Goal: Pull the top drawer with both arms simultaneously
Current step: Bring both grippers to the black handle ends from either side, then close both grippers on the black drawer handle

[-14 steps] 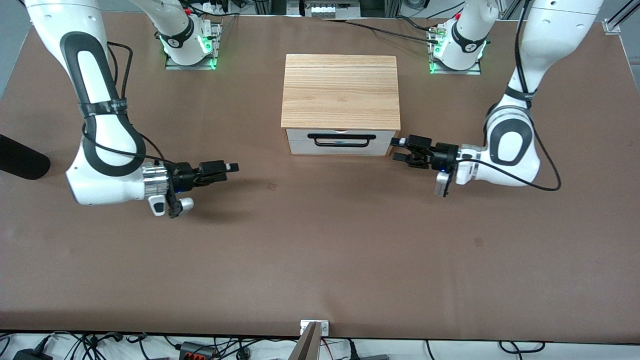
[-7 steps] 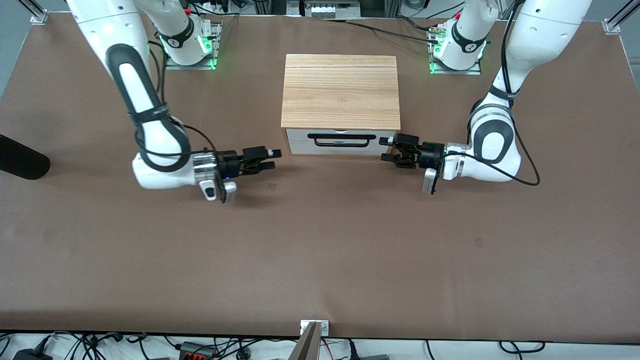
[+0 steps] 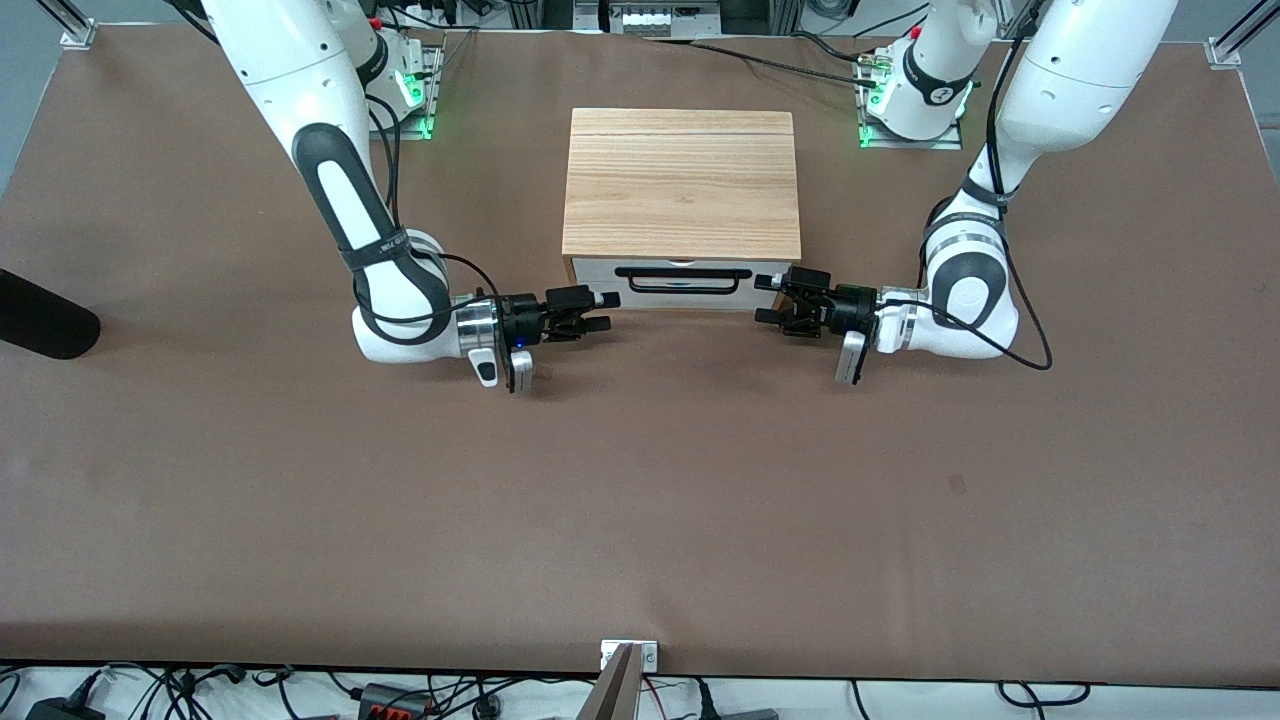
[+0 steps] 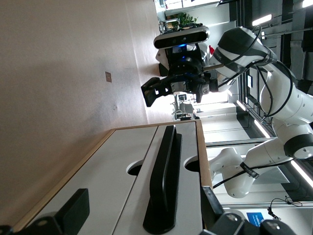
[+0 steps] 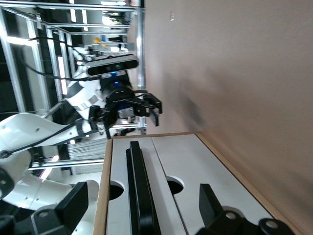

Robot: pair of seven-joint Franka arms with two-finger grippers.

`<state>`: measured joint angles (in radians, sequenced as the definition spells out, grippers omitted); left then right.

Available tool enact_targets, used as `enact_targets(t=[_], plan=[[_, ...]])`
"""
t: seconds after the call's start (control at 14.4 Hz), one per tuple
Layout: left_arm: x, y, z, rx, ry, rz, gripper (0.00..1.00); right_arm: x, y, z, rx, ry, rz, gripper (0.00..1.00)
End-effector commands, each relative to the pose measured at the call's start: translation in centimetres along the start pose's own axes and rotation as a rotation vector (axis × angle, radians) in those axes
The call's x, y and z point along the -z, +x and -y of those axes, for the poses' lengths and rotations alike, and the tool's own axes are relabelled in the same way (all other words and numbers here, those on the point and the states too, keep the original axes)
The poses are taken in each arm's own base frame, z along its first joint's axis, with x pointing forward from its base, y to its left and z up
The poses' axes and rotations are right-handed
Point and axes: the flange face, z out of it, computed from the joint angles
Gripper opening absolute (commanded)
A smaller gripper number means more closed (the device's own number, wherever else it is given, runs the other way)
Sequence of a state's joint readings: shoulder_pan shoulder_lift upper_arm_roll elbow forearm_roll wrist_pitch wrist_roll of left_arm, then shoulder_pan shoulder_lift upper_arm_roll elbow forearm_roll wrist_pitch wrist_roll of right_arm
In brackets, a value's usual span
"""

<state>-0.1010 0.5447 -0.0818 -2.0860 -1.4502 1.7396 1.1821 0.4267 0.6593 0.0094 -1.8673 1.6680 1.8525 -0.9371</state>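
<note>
The light wooden cabinet (image 3: 680, 180) stands mid-table. Its top drawer (image 3: 683, 269) is closed, with the white front and long black bar handle (image 3: 684, 282) facing the front camera. My right gripper (image 3: 600, 311) is open, low in front of the cabinet, at the handle's end toward the right arm. My left gripper (image 3: 764, 298) is open at the handle's other end. Neither touches the handle. In the left wrist view the handle (image 4: 164, 186) lies between my open fingers (image 4: 73, 213). In the right wrist view the handle (image 5: 139, 191) lies between my open fingers (image 5: 208, 200).
The plain white panel (image 3: 680, 296) sits below the top drawer. A black object (image 3: 40, 315) lies at the table edge toward the right arm's end. A camera mount (image 3: 628, 665) stands at the table's edge nearest the front camera. Bare brown table (image 3: 640, 480) lies in front of the cabinet.
Both grippers have moved inward toward the cabinet front, the right one a long way. They now flank the handle's two ends. The drawer has not moved.
</note>
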Motion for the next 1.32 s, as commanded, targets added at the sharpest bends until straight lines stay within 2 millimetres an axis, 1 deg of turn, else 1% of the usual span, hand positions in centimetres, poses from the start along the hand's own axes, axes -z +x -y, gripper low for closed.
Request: enact_targets(t=[0.0, 0.14, 0.21, 0.28, 0.35, 0.49, 0.56, 0.77, 0.9, 0.97, 1.04, 1.11, 1.18, 1.25], plan=[[-0.9, -0.3, -0.1, -0.017, -0.03, -0.028, 1.0, -1.2, -1.5, -0.6, 0.031, 0.075, -0.018, 1.0], [-1.1, -1.0, 0.4, -0.008, -0.036, -0.036, 0.88, -2.5, -2.2, -1.1, 0.053, 0.091, 0.006, 1.0], [-1.6, -1.0, 0.2, -0.008, -0.044, -0.037, 0.83, -2.9, -2.6, -1.4, 0.062, 0.091, 0.013, 1.0], [-2.0, -1.0, 0.0, -0.008, -0.052, -0.036, 0.75, -3.1, -3.0, -1.6, 0.06, 0.096, 0.01, 1.0], [-2.0, -1.0, 0.0, -0.01, -0.053, -0.037, 0.64, -3.5, -3.5, -1.6, 0.05, 0.112, 0.016, 1.0], [-2.1, -1.0, -0.1, -0.01, -0.055, -0.034, 0.55, -3.9, -3.8, -1.5, 0.048, 0.135, 0.028, 0.98], [-2.3, -0.9, -0.2, -0.012, -0.056, -0.031, 0.52, -4.0, -3.8, -1.5, 0.051, 0.137, 0.03, 0.88], [-2.8, -1.0, -0.3, -0.012, -0.061, -0.024, 0.46, -4.3, -4.0, -1.4, 0.053, 0.139, 0.034, 0.68], [-2.8, -1.0, -0.3, -0.012, -0.061, -0.023, 0.43, -4.1, -3.9, -1.5, 0.051, 0.138, 0.031, 0.59], [-2.9, -1.1, -0.1, -0.008, -0.062, -0.022, 0.43, -4.2, -3.9, -1.5, 0.051, 0.133, 0.031, 0.59], [-2.9, -1.3, 0.1, -0.005, -0.062, -0.022, 0.42, -4.3, -3.9, -1.5, 0.052, 0.131, 0.031, 0.53], [-3.0, -1.3, 0.1, -0.003, -0.063, -0.021, 0.4, -4.3, -3.9, -1.5, 0.051, 0.132, 0.032, 0.35], [-3.1, -1.3, 0.1, -0.004, -0.063, -0.019, 0.38, -4.3, -3.9, -1.6, 0.052, 0.129, 0.03, 0.29], [-3.2, -1.4, 0.2, -0.001, -0.063, -0.017, 0.38, -4.4, -4.0, -1.5, 0.051, 0.129, 0.032, 0.28]])
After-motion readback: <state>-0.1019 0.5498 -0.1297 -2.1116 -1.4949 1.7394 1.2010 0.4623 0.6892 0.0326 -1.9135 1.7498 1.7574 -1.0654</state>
